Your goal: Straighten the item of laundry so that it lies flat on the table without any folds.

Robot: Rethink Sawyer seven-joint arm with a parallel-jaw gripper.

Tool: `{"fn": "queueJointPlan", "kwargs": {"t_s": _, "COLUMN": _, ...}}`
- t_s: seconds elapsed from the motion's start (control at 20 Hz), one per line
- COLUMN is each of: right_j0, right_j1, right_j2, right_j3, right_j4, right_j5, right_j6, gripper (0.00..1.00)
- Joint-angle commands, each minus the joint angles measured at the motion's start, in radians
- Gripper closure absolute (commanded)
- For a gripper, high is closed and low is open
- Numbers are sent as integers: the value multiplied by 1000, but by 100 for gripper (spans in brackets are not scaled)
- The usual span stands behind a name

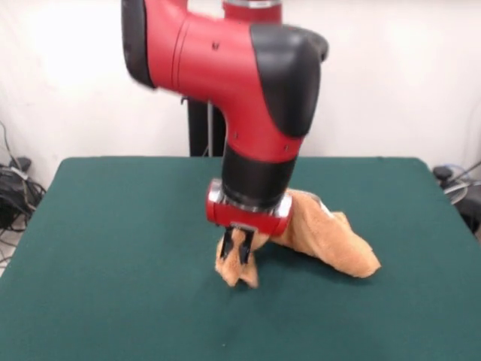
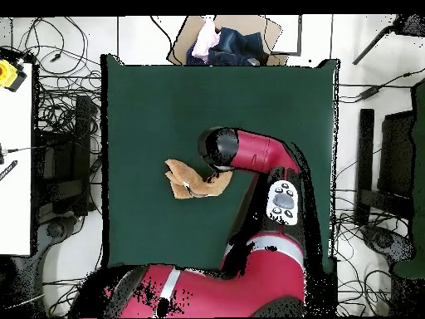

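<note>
Front view is showing the gripper (image 1: 239, 247) pinching a raised bunch of the towel (image 1: 331, 241) at frame centre. Its remainder is trailing crumpled rightward across the table (image 1: 113, 226).

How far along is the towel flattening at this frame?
Nothing looks finished: the towel is bunched and folded on the green table, not spread flat. In hand: the gripper is down at the towel's near corner, fingers closed on a raised peak of cloth. Left: pulling that corner out, smoothing the crumpled body, and clearing every fold so it lies flat.
</note>
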Motion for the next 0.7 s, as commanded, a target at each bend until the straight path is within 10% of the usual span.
{"fn": "queueJointPlan", "kwargs": {"t_s": 0.05, "right_j0": 46, "right_j1": -283, "right_j2": -10, "right_j3": 32, "right_j4": -54, "right_j5": 328, "right_j6": -31, "gripper": 100}}
{"fn": "queueJointPlan", "kwargs": {"t_s": 0.7, "right_j0": 1, "right_j1": -445, "right_j2": -1, "right_j3": -51, "right_j4": -137, "right_j5": 554, "right_j6": -96, "gripper": 100}}
